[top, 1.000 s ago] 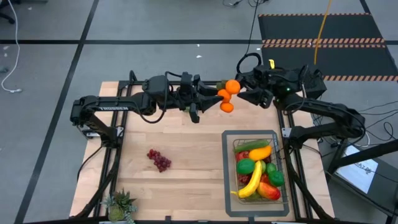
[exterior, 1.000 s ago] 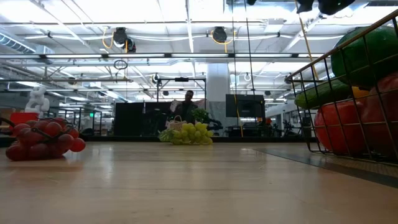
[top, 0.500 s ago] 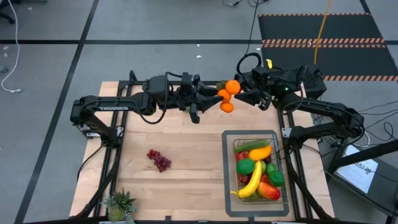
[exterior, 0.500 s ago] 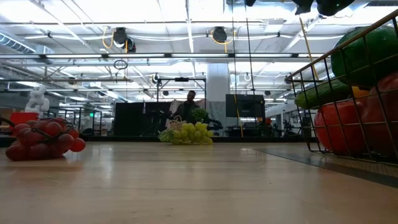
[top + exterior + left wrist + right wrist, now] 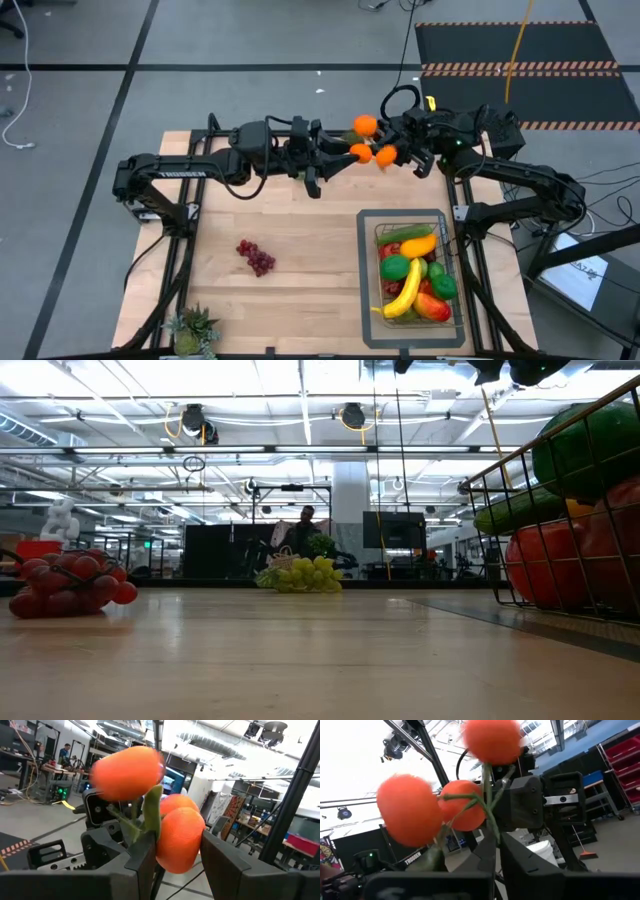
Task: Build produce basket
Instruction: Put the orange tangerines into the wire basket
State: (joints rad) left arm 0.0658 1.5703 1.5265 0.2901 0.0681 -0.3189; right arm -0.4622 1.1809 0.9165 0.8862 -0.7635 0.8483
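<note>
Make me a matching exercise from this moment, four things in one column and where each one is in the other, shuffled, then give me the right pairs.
Things:
1. orange cluster
2. red grapes
3. banana
4. potted plant

Places:
A. inside the wire basket
B. at the near left corner of the table
C. lying alone on the bare wood left of the basket
D. up in the air between the left pincer and the right pincer

Pairs: 1-D, 2-C, 3-A, 4-B

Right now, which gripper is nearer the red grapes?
Left. The left gripper is up-right of the red grapes; the right gripper is farther right.
</note>
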